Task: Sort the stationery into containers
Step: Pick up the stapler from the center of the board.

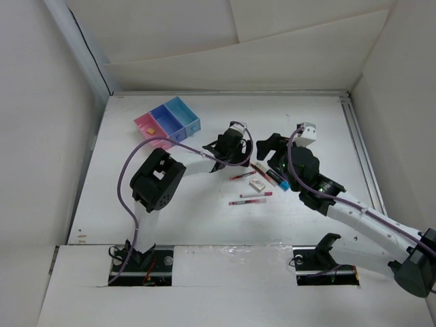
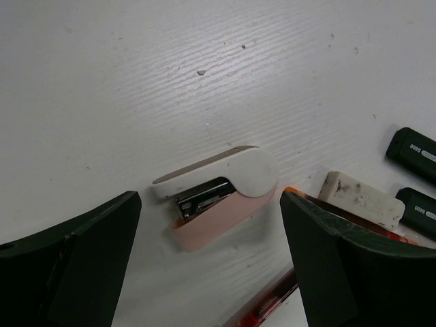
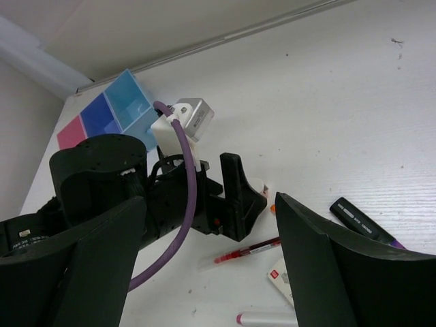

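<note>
White bench (image 1: 170, 225) boards and bare white walls surround the work. Nearest the arm bases lie two thin pens (image 1: 247, 201) side by side. Just beyond them are a block eraser (image 1: 257, 184), a red pen (image 1: 242, 175) and the dark markers (image 1: 276, 178). The right end effector (image 3: 211, 201) hangs above this cluster with its fingers spread wide and nothing between them. A little farther out, the left end effector (image 2: 210, 197) is also spread wide and empty. It is poised over a mini stapler (image 2: 238, 174), which lies on its side on the bench between the two fingers, touching neither and sitting a bit closer to the right finger. The stapler's white top arm and pink base both show, with the metal magazine visible between them. It looks light and rigid, with a smooth plastic shell and a rounded nose that could slide out of a pinch. Its long axis runs roughly along the closing line, so an end-to-end squeeze seems risky. Turning the wrist to grip mid-body across the white arm and pink base looks firmer, though the hinge may give slightly. Farthest off, well apart to the left, the pink, blue and light-blue bins (image 1: 167, 122) stand in a row.
</note>
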Available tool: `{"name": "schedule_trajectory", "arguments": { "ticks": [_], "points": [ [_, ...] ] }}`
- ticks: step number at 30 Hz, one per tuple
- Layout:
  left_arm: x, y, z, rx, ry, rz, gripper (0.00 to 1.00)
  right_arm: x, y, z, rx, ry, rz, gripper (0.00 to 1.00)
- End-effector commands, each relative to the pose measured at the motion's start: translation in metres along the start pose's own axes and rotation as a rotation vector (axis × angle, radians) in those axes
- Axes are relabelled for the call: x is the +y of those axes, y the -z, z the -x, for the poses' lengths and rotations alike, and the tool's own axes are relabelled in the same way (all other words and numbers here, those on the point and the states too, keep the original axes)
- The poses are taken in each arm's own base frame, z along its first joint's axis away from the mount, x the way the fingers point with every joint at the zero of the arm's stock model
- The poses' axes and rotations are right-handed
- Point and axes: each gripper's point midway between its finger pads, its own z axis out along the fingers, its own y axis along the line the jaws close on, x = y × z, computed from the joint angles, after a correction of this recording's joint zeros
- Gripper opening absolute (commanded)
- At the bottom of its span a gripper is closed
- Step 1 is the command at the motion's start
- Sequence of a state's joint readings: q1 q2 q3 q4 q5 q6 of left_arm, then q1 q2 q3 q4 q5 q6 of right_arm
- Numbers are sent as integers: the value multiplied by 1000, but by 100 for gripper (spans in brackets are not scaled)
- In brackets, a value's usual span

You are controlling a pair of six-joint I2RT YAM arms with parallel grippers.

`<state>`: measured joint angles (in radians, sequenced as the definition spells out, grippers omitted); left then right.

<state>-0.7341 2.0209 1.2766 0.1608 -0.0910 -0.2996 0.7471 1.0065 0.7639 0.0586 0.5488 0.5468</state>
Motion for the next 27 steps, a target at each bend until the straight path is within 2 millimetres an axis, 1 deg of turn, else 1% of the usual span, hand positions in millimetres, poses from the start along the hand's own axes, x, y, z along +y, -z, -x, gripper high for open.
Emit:
{"name": "schedule_trajectory", "arguments": {
  "ticks": [1, 2, 4, 5, 7, 9, 10, 11, 12, 13, 14, 15, 16, 17, 18, 21, 22, 24, 26, 27],
  "points": [
    [-11, -4, 9, -8, -9, -29, 81, 8, 1, 13, -28, -23, 26, 82],
    [-12, -6, 11, -11, -8, -30, 81, 8, 1, 13, -28, -23, 26, 82],
    [-7, -8, 10, -4, -11, -1, 81, 8, 1, 13, -28, -23, 26, 82],
    [-7, -8, 17, -21, -9, 10, 81, 8, 1, 13, -28, -23, 26, 82],
    [-4, -8, 15, -16, -10, 22, 80, 8, 1, 13, -28, -23, 26, 82],
    [-2, -10, 22, -31, -9, 48, 80, 8, 1, 13, -28, -23, 26, 82],
    [2, -13, 13, -4, -26, 58, 80, 8, 1, 13, -28, -23, 26, 82],
    [1, -12, 20, -21, -24, 63, 80, 8, 1, 13, -28, -23, 26, 82],
    [5, -15, 20, -19, -35, 88, 80, 8, 1, 13, -28, -23, 26, 82],
    [3, -18, 13, -8, -45, 94, 80, 8, 1, 13, -28, -23, 26, 82],
    [2, -17, 15, -7, -45, 94, 80, 9, 3, 16, -34, -28, 31, 82],
    [3, -20, 7, 7, -58, 116, 79, 9, 3, 16, -35, -28, 31, 82],
    [4, -22, 7, 4, -59, 128, 77, 9, 3, 16, -35, -28, 31, 82],
    [0, -21, 6, 2, -67, 129, 77, 9, 3, 16, -35, -28, 31, 82],
    [3, -24, 2, 7, -69, 141, 77, 9, 3, 16, -35, -28, 31, 82],
    [8, -23, 2, 4, -62, 170, 73, 9, 3, 16, -35, -28, 31, 82],
    [9, -23, 3, -1, -51, 181, 71, 8, 1, 12, -27, -22, 26, 82],
    [13, -22, -5, 20, -57, 189, 70, 8, 1, 12, -27, -22, 26, 82],
    [15, -19, -5, 18, -58, 198, 69, 8, 1, 12, -27, -22, 26, 82],
    [15, -16, 0, 3, -47, 206, 67, 8, 1, 12, -27, -22, 26, 82]
  ]
}}
